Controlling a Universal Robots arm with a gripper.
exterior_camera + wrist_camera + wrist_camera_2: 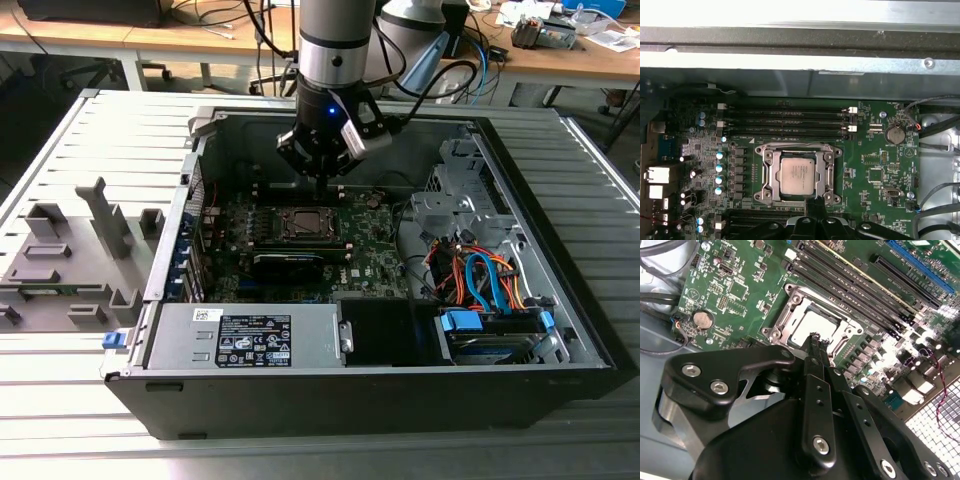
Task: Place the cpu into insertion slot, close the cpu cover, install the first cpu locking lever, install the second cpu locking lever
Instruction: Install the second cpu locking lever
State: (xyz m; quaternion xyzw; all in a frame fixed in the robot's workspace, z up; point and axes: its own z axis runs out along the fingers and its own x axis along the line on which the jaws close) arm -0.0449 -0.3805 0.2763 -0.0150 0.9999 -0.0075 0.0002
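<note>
**Operator:** Biggest first. The open computer case (400,330) lay flat on the slatted table (60,130), the green motherboard (375,235) inside it. I had the arm straight above the board, with the gripper (319,183) hanging just over the socket area.

**Supervisor:** And the chip?

**Operator:** The cpu (797,175) sat in the insertion slot (758,172), silver top up, and the cpu cover (826,167) looked down around it, framing it on all sides. In the second wrist view the cpu (812,326) looked level to me.

**Supervisor:** Fingers?

**Operator:** Drawn narrow, tips together at the gripper (816,338), holding nothing, poised at the cover's edge nearest the arm.

**Supervisor:** What worried you?

**Operator:** I couldn't make out the locking levers well enough to say whether either was latched. My judgement: if the tips came down off line they could scrape the chip's top or catch the cover frame, and a push on a cover not fully seated might bend the socket contacts. The memory slots (785,122) stood close beside it, too.
</note>
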